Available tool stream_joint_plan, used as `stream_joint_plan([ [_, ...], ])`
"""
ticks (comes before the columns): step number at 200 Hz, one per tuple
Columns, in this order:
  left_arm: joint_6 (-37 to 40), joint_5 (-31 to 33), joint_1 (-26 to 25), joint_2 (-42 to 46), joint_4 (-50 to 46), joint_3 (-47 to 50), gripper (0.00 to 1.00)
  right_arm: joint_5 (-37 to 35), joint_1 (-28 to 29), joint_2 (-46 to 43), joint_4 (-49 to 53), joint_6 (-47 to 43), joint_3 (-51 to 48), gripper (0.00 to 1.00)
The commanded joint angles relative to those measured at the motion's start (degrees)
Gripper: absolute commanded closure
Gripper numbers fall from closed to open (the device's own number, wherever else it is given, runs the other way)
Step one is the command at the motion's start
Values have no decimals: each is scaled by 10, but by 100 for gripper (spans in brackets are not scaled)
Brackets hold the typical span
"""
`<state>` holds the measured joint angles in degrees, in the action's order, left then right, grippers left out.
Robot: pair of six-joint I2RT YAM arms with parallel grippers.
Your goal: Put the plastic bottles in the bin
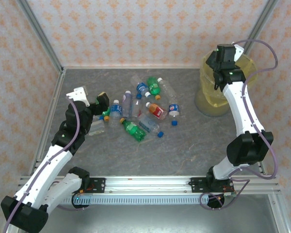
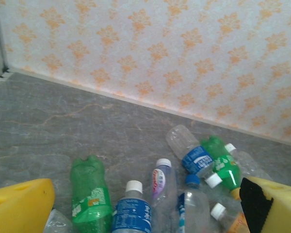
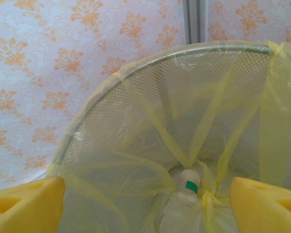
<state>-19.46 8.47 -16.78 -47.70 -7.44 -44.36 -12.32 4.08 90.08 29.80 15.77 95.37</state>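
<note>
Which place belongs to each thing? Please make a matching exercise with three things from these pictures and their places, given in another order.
Things:
1. bin
2. white-capped bottle
3. red-labelled bottle

Places:
A. lying among the other bottles, mid-table
B. standing at the far right of the table
C. inside the yellow liner

Pairs: 1-B, 2-C, 3-A
</note>
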Motion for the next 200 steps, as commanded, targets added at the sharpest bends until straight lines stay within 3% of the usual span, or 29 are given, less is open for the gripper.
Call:
stream_joint_plan([
  [1,-6,60,1,-17,-42,-30,1,40,-3,-43,11,-18,11,3],
  [23,-24,64,19,-45,-77,-50,1,93,-1,-65,2,-20,-3,0],
  [58,-56,19,70,-82,-119,-78,1,148,24,-100,-37,-25,-33,0],
  [125,-137,-28,155,-144,-204,-87,1,170,152,-101,-71,-49,-30,0],
  [164,-289,-61,173,-146,-226,-45,1,148,230,-77,-81,-65,-23,0],
  [200,-445,-117,176,-136,-205,5,1,142,267,-35,-49,-74,22,1],
])
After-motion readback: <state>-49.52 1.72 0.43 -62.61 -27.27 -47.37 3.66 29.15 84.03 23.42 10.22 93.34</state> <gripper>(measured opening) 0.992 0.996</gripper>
